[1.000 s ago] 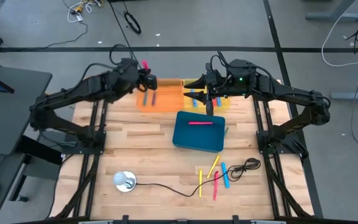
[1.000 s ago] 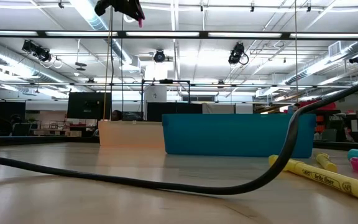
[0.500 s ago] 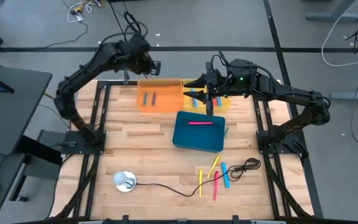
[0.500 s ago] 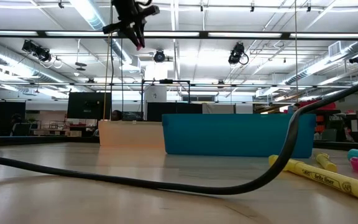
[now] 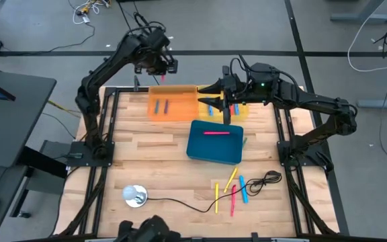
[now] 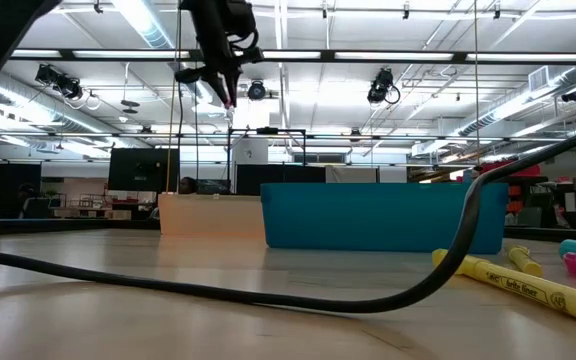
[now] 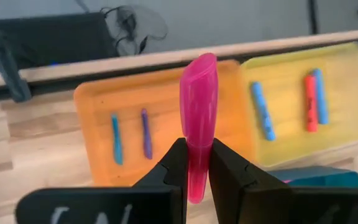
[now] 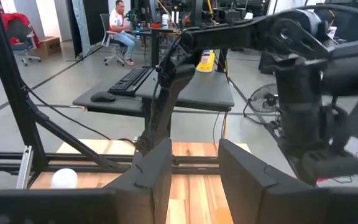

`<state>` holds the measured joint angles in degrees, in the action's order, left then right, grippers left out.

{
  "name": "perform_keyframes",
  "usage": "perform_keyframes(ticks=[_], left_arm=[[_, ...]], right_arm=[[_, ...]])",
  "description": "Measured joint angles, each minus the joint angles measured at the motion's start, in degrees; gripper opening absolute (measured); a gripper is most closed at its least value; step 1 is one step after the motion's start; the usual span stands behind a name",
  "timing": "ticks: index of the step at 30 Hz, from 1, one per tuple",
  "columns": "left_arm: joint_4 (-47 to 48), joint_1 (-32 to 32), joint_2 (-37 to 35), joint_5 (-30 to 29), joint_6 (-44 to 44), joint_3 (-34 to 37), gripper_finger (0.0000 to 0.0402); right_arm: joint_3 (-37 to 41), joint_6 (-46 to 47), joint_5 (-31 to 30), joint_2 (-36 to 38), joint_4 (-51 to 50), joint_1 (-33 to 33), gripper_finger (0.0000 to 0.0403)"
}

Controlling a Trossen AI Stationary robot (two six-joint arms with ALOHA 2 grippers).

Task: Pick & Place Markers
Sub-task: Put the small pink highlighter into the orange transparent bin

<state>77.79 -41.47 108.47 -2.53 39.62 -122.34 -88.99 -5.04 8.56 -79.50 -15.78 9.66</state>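
My left gripper (image 5: 161, 69) hangs high over the far edge of the orange tray (image 5: 172, 106), shut on a pink marker (image 7: 197, 112). Its pink tip (image 6: 228, 97) shows in the low view. A blue marker (image 7: 116, 138) and a purple marker (image 7: 146, 132) lie flat in the orange tray. The yellow tray (image 7: 347, 81) holds two blue markers and a red marker (image 7: 310, 102). My right gripper (image 8: 188, 168) hovers open above the yellow tray (image 5: 242, 113) with nothing between its fingers. Another pink marker (image 5: 216, 132) lies in the teal bin (image 5: 213, 149). My left gripper pinches the pink marker near its back end (image 7: 197, 158) between its two fingers (image 7: 174, 163). The fingers slant steeply down from above. The marker runs along them, most of its length sticking out past the fingertips. It is lifted clear, above the orange tray.
Several loose markers, yellow (image 5: 230, 178), blue (image 5: 243, 189) and pink (image 5: 233, 203), lie near the table's front right. A black cable (image 5: 180, 202) runs from a round silver object (image 5: 135, 195) toward them. A dark shape (image 5: 146, 232) shows at the near edge.
My left gripper has swung toward the table's far edge with the pink marker and tipped over, so the marker now points down at the orange tray. It has also sunk a little. The marker stays held.
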Motion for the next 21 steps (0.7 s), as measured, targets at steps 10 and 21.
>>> perform_keyframes(ticks=[10, 21], left_arm=[[1.5, 0.4, 7.7, -0.6, 0.0, 0.0, 0.0044], [0.6, 0.8, 16.1, 0.0, -1.3, 0.0, 0.0044]], right_arm=[[0.0, 1.4, 0.0, 0.0, -0.3, -0.4, 0.0133], [0.0, 1.5, 0.0, 0.0, -1.1, -0.9, 0.0133]])
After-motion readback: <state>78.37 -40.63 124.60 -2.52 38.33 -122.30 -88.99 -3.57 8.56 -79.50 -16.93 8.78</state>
